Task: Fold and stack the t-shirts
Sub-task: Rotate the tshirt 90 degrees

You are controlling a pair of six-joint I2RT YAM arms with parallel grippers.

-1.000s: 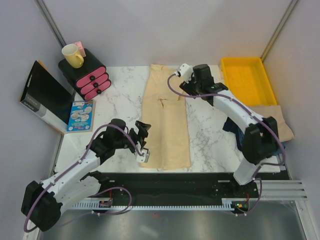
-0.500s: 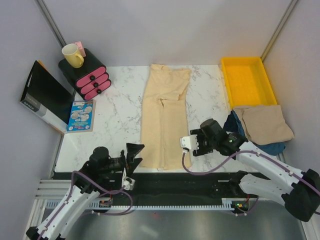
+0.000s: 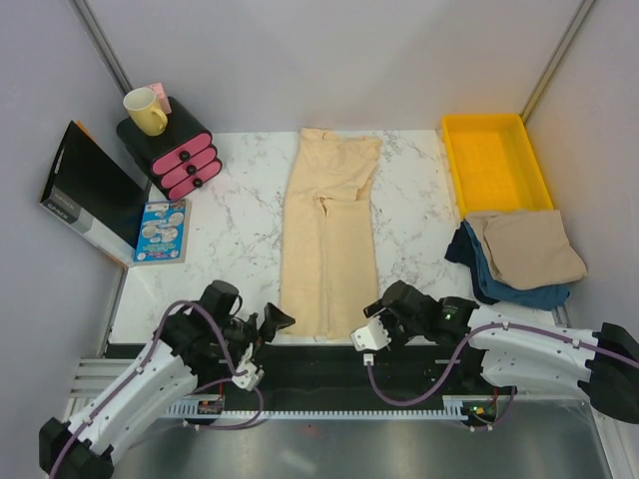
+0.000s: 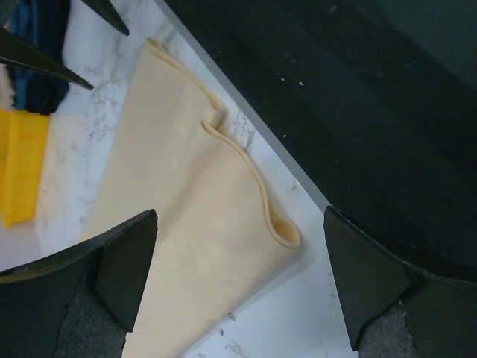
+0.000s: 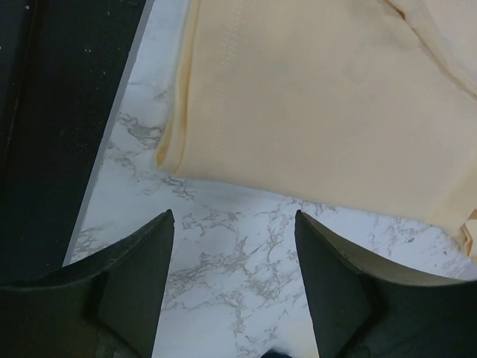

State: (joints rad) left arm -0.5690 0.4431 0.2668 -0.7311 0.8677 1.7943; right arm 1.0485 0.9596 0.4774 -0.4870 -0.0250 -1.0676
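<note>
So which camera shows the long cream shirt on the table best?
Top external: the whole cream shirt lies in frame, end to end. Left wrist shows only its near edge; right wrist only one near corner.

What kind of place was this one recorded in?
Probably a robot lab cell, not a home: a left arm and right arm bolted at the edge of a marble-look table, plain grey walls, and staged props such as a yellow tray and pink drawers.

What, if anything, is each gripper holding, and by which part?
Nothing: left gripper and right gripper stand open and empty beside the near corners of the t-shirt.
</note>
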